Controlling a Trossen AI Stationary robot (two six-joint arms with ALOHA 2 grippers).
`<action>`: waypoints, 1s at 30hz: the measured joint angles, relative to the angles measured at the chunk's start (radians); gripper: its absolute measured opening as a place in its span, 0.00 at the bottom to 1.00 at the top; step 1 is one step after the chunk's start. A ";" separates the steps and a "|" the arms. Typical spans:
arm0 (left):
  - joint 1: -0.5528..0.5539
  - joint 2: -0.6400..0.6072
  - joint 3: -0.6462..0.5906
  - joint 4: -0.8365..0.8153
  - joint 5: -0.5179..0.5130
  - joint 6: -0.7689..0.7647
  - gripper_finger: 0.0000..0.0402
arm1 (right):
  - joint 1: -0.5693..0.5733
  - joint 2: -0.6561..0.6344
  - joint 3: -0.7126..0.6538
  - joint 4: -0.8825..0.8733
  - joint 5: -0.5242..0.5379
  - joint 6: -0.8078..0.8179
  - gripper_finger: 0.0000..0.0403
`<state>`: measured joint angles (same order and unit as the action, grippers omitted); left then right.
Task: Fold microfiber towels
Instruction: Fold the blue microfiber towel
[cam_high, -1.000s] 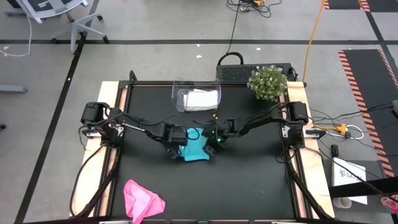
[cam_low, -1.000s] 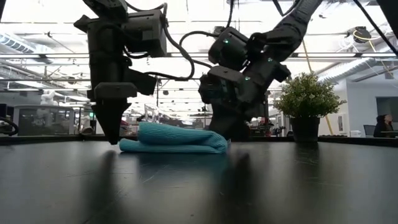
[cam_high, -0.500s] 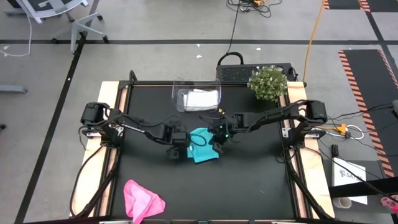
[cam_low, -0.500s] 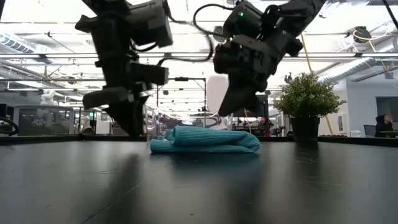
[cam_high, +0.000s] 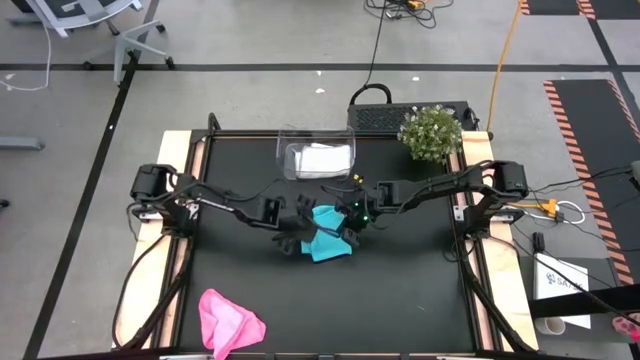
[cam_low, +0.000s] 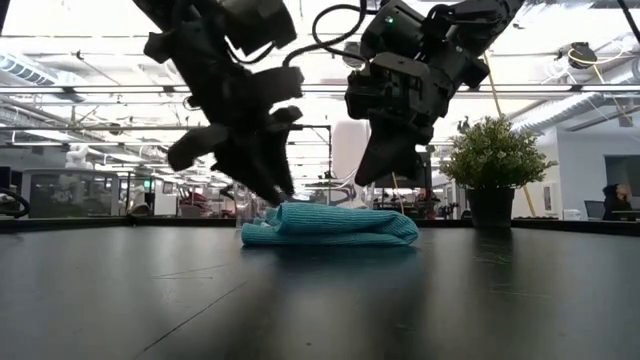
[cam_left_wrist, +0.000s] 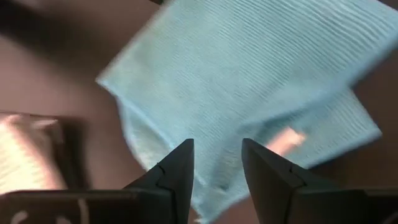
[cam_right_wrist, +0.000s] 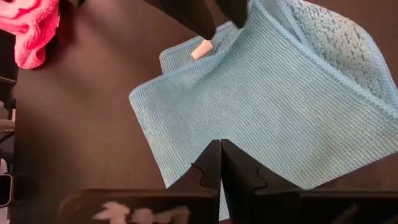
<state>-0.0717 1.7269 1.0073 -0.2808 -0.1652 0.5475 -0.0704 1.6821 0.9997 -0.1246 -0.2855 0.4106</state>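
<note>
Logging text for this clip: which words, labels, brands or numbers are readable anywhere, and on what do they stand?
No text reads clearly in any view.
White box at the high view's lower right: dark print, too small to read.
Small pale tag on the teal towel: too blurred to tell whether it carries print.

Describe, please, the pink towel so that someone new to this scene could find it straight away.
Start from the black table seen from above and go to its near edge, on the left arm's side. There the pink towel lies crumpled, alone. The teal towel lies mid-table between the grippers, and the whitish towel sits in the clear tub at the far edge.
</note>
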 joint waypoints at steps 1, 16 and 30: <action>0.004 0.002 0.000 -0.020 0.024 0.012 0.34 | 0.000 0.000 0.000 0.000 0.000 0.000 0.00; 0.071 0.003 0.000 -0.038 0.126 0.075 0.34 | 0.000 0.000 0.000 0.000 0.028 0.014 0.00; 0.096 0.051 0.000 -0.056 0.208 0.073 0.34 | 0.000 0.000 0.000 0.000 0.027 0.023 0.00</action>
<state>0.0247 1.7777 1.0073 -0.3367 0.0426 0.6204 -0.0704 1.6817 1.0000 -0.1246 -0.2584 0.4332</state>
